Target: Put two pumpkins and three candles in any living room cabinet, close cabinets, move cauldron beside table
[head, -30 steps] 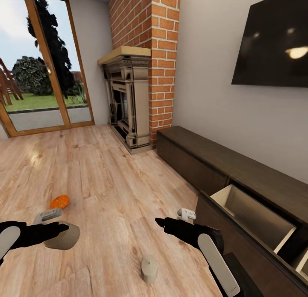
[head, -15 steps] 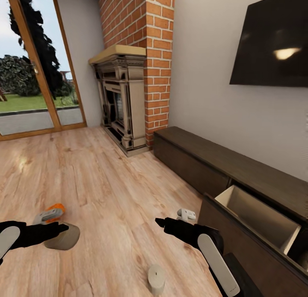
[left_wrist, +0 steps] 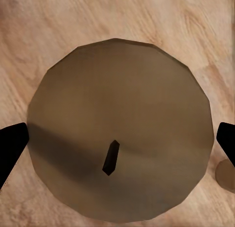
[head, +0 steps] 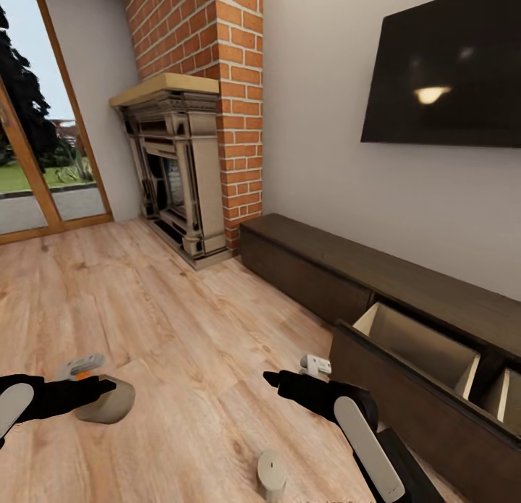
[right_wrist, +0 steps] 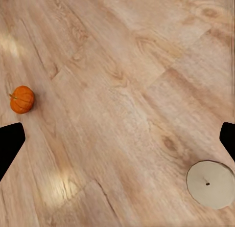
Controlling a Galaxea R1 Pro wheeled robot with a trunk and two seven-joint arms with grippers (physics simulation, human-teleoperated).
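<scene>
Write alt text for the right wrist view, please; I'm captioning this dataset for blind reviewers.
Looking down on a light wooden floor, a small orange pumpkin sits near one edge and a pale round candle, seen from above with its wick as a dot, lies near the opposite corner. The right gripper's dark fingertips frame the view, spread wide with only floor between them.

Daylight from the glazed doors [head: 43, 163] at nine o'clock fills the room evenly, leaving the plank floor [head: 181, 329] bright with faint pale sheen patches. A warm lamp glare spots the dark wall screen [head: 449, 76] at two o'clock. Shadows are soft and shallow. In the left wrist view, a candle [left_wrist: 120, 131] close to the lens carries a blurred dark band. Renders are slightly soft, with wide-angle stretch at the edges.
</scene>
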